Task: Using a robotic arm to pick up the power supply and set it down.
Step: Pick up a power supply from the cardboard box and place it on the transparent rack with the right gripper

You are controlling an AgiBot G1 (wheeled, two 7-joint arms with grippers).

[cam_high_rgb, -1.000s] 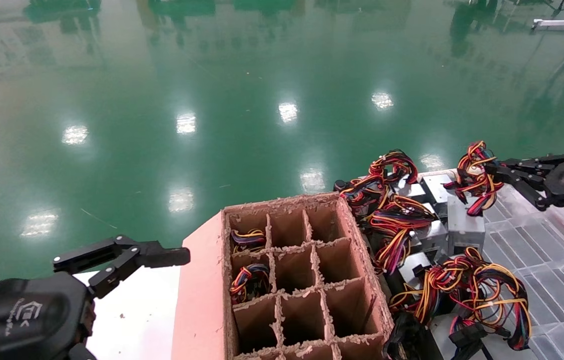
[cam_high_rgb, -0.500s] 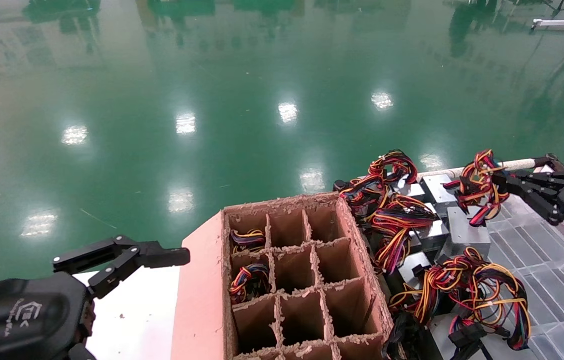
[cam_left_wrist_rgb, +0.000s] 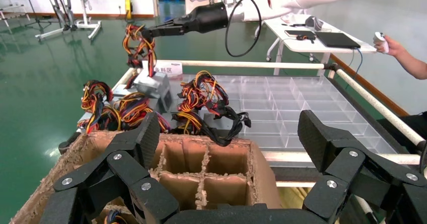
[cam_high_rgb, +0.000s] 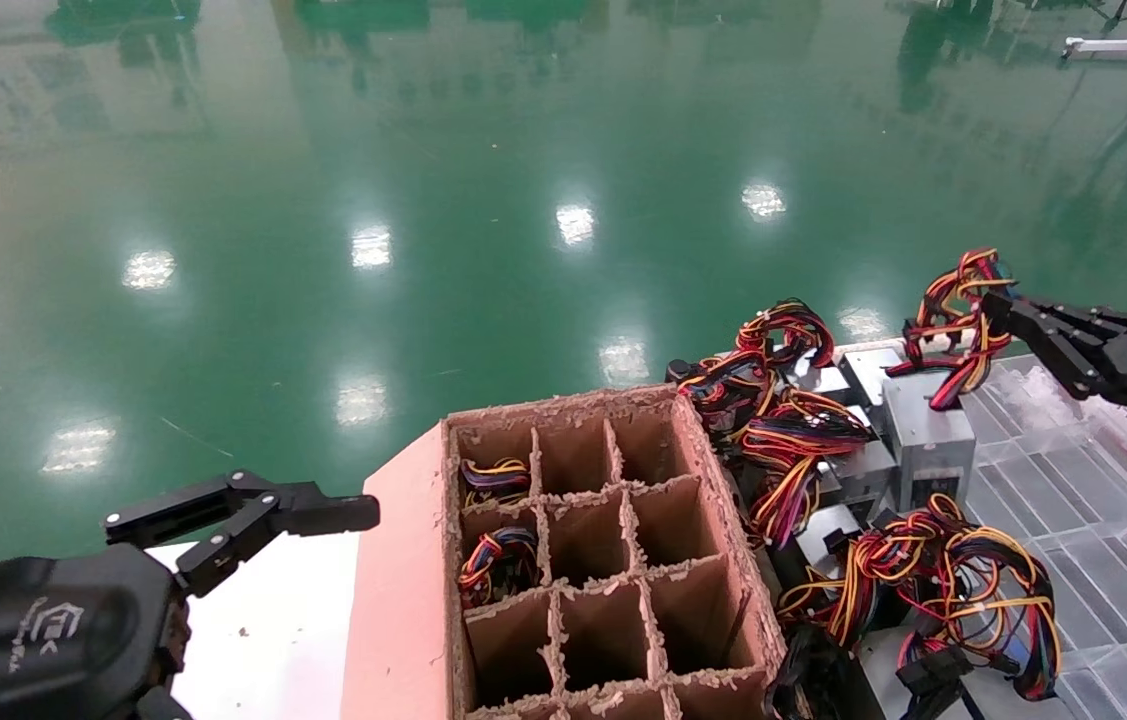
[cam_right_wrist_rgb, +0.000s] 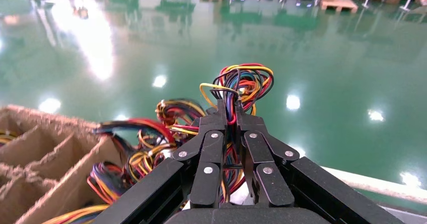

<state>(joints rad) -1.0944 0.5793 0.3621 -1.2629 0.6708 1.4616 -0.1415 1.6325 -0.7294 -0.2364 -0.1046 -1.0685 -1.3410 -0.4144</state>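
R gripper [cam_high_rgb: 995, 305] is clamped on the wire bundle [cam_high_rgb: 958, 300] of a grey power supply [cam_high_rgb: 926, 440] — the box hangs tilted from its cables among the other units [cam_high_rgb: 828, 470] at the clear tray's [cam_high_rgb: 1103, 500] edge, just right of the divided cardboard box [cam_high_rgb: 603, 560]. L gripper [cam_high_rgb: 253, 515] sits low at front-left, fingers spread, holding nothing.

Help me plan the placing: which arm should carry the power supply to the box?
The right arm. Its pincer is shut on the wire bundle of the power supply beside the box. The left pincer is open, holds nothing and sits on the box's left side.
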